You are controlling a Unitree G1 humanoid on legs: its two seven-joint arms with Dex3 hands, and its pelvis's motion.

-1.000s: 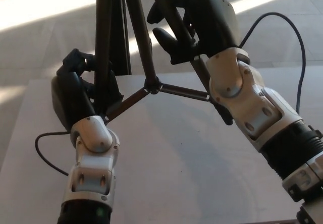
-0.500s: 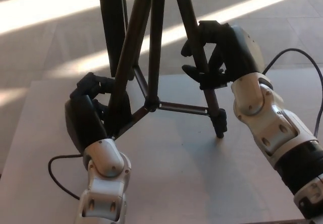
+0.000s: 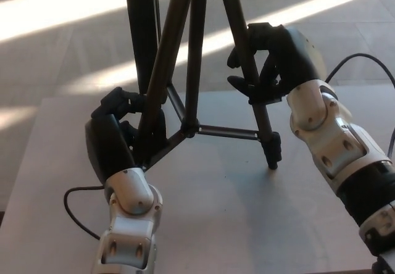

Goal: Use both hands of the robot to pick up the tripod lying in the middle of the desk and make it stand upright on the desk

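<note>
Grey desk (image 3: pixel 222 218), tripod (image 3: pixel 194 64) upright, left hand (image 3: pixel 117 141) and right hand (image 3: pixel 271 58) fingers wrapped around separate legs

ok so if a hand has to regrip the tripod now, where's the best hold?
Probably the upper legs, above the spreader braces. The tripod stands legs splayed on the desk; each leg is a slim bare tube there. Come from the outer sides, as the left hand and right hand do, fingers wrapping across the tube.
</note>
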